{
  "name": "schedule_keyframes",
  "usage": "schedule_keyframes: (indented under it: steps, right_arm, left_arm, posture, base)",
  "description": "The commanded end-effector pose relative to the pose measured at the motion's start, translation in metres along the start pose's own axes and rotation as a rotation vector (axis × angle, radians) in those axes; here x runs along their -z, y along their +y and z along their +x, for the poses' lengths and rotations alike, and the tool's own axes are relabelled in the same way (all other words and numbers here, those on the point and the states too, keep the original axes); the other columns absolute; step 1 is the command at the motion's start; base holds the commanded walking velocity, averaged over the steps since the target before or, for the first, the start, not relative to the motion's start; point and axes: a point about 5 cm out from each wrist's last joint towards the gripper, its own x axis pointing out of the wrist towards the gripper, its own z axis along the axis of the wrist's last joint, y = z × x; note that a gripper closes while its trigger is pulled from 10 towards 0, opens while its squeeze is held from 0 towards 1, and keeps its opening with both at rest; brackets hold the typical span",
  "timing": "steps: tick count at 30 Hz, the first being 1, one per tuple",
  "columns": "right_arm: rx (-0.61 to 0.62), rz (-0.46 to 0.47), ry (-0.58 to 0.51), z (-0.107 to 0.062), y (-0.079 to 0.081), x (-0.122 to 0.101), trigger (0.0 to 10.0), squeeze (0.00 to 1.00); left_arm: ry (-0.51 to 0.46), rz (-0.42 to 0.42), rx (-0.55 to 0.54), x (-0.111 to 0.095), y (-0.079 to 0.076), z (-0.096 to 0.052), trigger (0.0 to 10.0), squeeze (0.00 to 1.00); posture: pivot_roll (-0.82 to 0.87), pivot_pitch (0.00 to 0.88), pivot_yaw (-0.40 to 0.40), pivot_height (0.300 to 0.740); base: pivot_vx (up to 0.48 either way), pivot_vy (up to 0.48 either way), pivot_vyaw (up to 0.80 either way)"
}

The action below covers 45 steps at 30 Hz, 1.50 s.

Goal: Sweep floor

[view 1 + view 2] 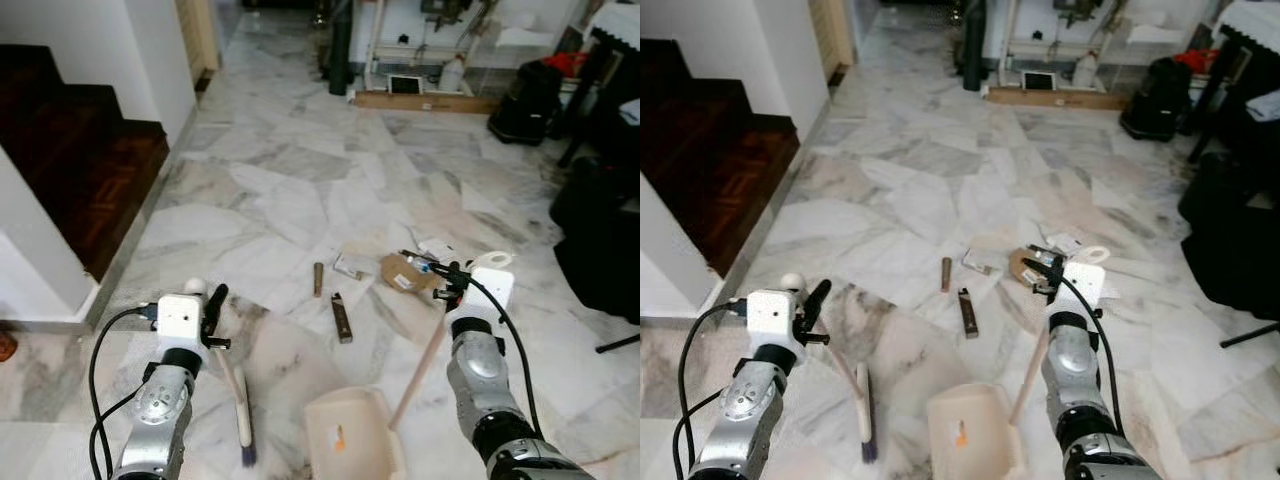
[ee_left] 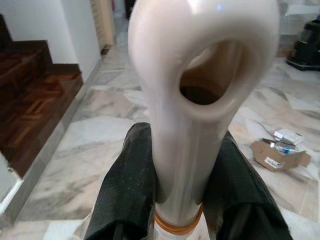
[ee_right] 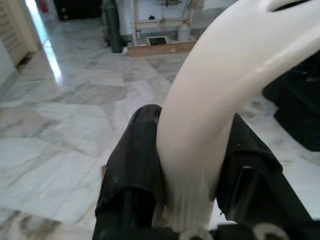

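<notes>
My left gripper (image 1: 207,308) is shut on the white handle of a small broom (image 1: 243,428), whose brush head rests on the marble floor near me. In the left wrist view the looped handle end (image 2: 200,75) sits between the black fingers (image 2: 125,190). My right gripper (image 1: 455,276) is shut on the long handle of a cream dustpan (image 1: 350,432), which lies on the floor between my arms. Its white grip (image 3: 215,90) is clamped by the fingers (image 3: 132,165). Ahead lies litter: a brown stick (image 1: 318,278), a dark bar (image 1: 342,318), a torn cardboard piece (image 1: 405,272) and a white packet (image 1: 350,265).
A dark wooden staircase (image 1: 80,170) and a white wall stand at the left. Black bags (image 1: 600,240) crowd the right side, with another black bag (image 1: 525,100) farther back. A wooden board (image 1: 420,100) and a shelf unit line the far wall.
</notes>
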Motion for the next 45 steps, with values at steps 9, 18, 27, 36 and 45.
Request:
schedule_keyframes:
  steps: [9, 18, 27, 36, 45]
  right_arm:
    - [-0.026, -0.011, -0.056, 0.006, 0.002, -0.0134, 10.0, 0.0]
    - [-0.023, -0.011, -0.055, 0.0067, 0.0032, -0.014, 10.0, 0.0]
    - [-0.022, -0.011, -0.067, 0.0083, 0.0021, -0.0173, 10.0, 0.0]
    - [-0.033, -0.011, -0.071, 0.0064, 0.0079, -0.0168, 10.0, 0.0]
    - [-0.035, 0.001, -0.078, 0.0075, 0.009, -0.019, 10.0, 0.0]
  left_arm:
    - [-0.025, 0.003, 0.025, -0.0059, -0.0077, 0.0046, 10.0, 0.0]
    - [-0.027, 0.0, 0.022, -0.0075, -0.0058, 0.0066, 10.0, 0.0]
    - [-0.032, 0.001, 0.029, -0.0089, -0.0091, 0.0093, 10.0, 0.0]
    - [-0.034, 0.003, 0.019, -0.0101, -0.0077, 0.0085, 10.0, 0.0]
    - [-0.038, 0.004, 0.016, -0.0111, -0.0067, 0.0096, 10.0, 0.0]
  posture:
    - [0.01, 0.0, -0.041, 0.74]
    - [0.0, 0.0, -0.041, 0.74]
    - [-0.01, 0.026, -0.042, 0.74]
    - [-0.01, 0.06, -0.041, 0.74]
    - [-0.01, 0.069, -0.04, 0.74]
  base:
    - [0.152, 0.0, 0.0]
    - [0.302, 0.0, 0.0]
    - [0.338, 0.0, 0.0]
    - [0.342, 0.0, 0.0]
    - [0.341, 0.0, 0.0]
